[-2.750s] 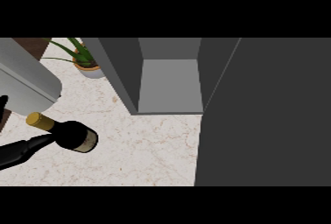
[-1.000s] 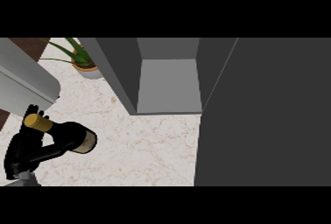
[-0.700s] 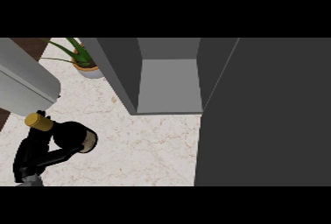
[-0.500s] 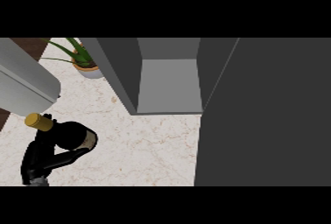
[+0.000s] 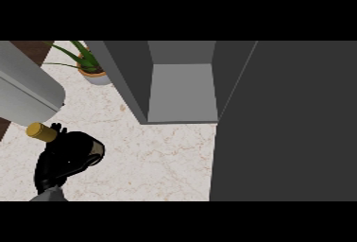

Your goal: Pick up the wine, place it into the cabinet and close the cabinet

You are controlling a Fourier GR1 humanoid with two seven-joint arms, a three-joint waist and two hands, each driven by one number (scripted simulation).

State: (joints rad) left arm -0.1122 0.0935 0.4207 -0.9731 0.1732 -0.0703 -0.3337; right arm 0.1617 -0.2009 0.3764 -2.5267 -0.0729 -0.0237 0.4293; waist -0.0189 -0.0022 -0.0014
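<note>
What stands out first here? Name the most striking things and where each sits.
The open cabinet fills the upper middle, its tall dark door covering the right side. At lower left the left hand curls its fingers round the wine, whose gold cap pokes out above. A potted plant stands at upper left.

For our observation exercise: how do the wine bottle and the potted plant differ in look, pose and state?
The wine bottle is black with a gold top; the potted plant has green leaves in a pale pot. The bottle is upright with the left hand curled round it; the plant stands upright, untouched. The bottle is at the view's lower left, the plant at the upper left beside the cabinet. Both are over the marbled counter.
</note>
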